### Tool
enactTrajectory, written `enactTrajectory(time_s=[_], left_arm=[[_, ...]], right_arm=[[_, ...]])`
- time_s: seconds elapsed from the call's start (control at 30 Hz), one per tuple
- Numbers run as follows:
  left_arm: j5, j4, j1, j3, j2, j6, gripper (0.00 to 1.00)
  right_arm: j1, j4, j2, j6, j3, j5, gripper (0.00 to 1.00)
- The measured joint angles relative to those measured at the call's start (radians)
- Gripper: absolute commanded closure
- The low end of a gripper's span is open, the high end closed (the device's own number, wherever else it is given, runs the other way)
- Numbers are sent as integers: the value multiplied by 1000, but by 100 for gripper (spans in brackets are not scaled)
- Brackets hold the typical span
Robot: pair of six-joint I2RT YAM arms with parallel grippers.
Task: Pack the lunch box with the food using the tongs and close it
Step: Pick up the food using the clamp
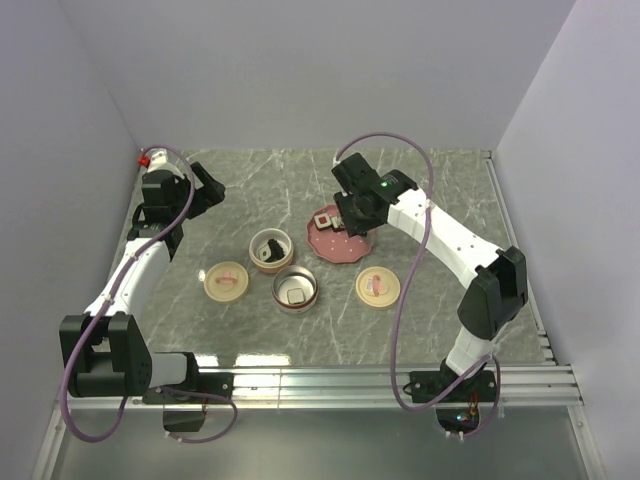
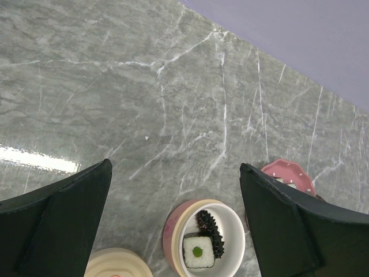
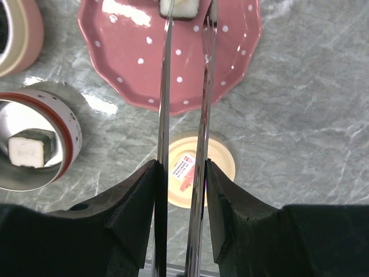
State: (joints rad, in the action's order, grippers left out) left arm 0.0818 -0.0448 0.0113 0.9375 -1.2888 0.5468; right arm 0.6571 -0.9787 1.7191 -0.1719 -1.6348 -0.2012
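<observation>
Picking step, I'd say: right gripper (image 3: 181, 173) clamps the tongs (image 3: 164, 86), tips either side of a sushi piece (image 3: 180, 7) on the red dotted plate (image 3: 127, 52), top centre of right wrist view. Left gripper (image 2: 173, 173) hangs wide open. Next prob: squeeze gently, lift, carry to the open round container (image 3: 72, 133) at mid-left.

The plate (image 1: 335, 249) lies behind 2 containers (image 1: 295, 290), a lid (image 1: 225, 280) at each side

Cups (image 1: 253, 247) and plate (image 1: 335, 249) crowd centre; marble (image 1: 260, 185) behind lies open.
</observation>
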Motion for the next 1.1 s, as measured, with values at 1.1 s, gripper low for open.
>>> enactTrajectory(time_s=[1.1], left_arm=[[0,0,0,0,0,0,0]], right_arm=[[23,10,79,39,-34,25,53]])
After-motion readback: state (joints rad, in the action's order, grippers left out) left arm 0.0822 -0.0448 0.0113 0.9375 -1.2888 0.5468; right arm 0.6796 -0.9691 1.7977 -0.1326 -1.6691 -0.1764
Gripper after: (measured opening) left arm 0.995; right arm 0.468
